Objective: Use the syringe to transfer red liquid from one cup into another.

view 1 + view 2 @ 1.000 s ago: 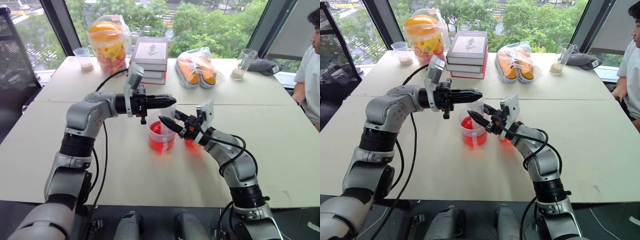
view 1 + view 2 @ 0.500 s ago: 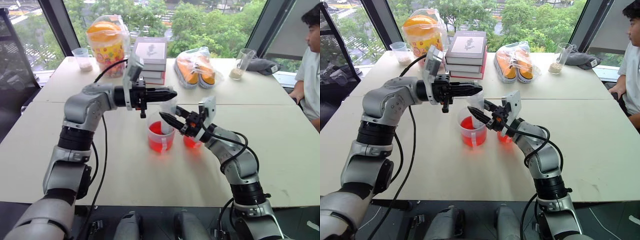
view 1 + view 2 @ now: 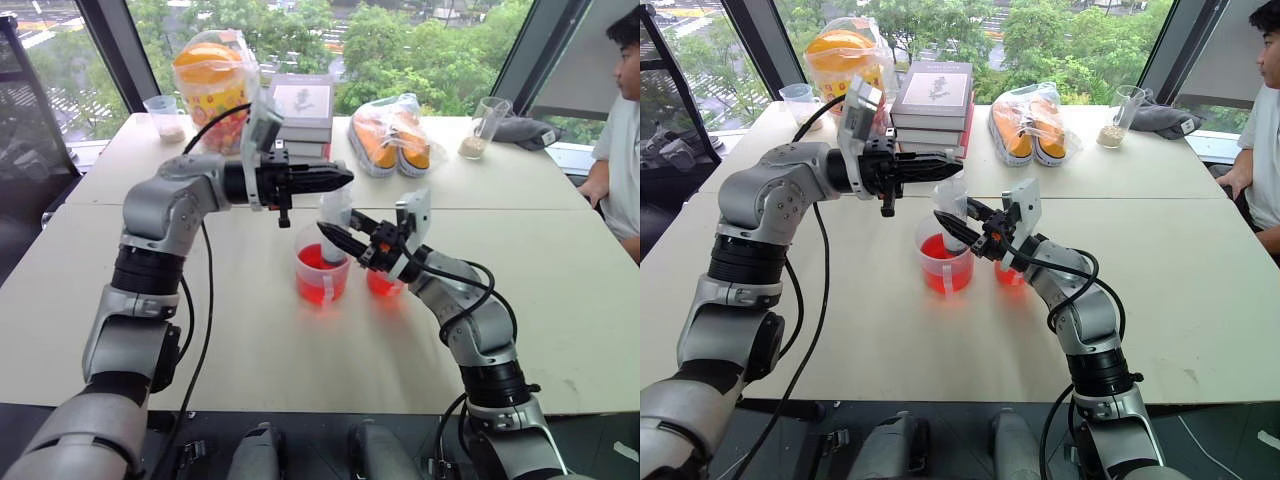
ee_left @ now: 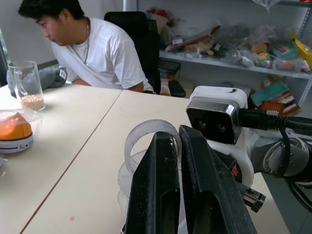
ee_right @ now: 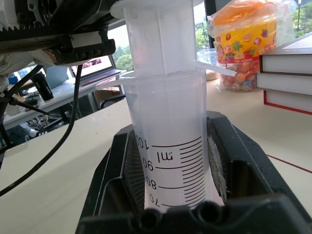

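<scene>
Far left, rear of the tabletop (image 3: 90,300): a small clear cup with pale grains (image 3: 166,117), then a bagged jar of bright sweets (image 3: 212,90) and a stack of books (image 3: 302,108).

Left pincer (image 3: 343,177) points level across the scene above the cups, fingers pinched together on the plunger top of the syringe (image 3: 331,222). In the left wrist view the two black fingers (image 4: 157,190) stand nearly touching, with the round plunger disc showing behind them.

The syringe stands upright, lower end down inside the wider cup (image 3: 322,268), which holds red liquid (image 3: 320,283) to about half its height. Barrel looks pale and clear where it rises above the rim.

Right pincer (image 3: 330,235) reaches in from the right, clamped around the syringe barrel; the right wrist view shows its pads pressed on either side of the printed scale.

The narrower cup (image 3: 383,282) sits just beside the wider one, partly hidden behind the right wrist, some red liquid in its bottom.

Further right at the rear: bagged orange shoes (image 3: 392,135), a glass with grains (image 3: 483,127), a dark cap (image 3: 530,132). A person in a white shirt (image 3: 620,150) sits at the right edge.
</scene>
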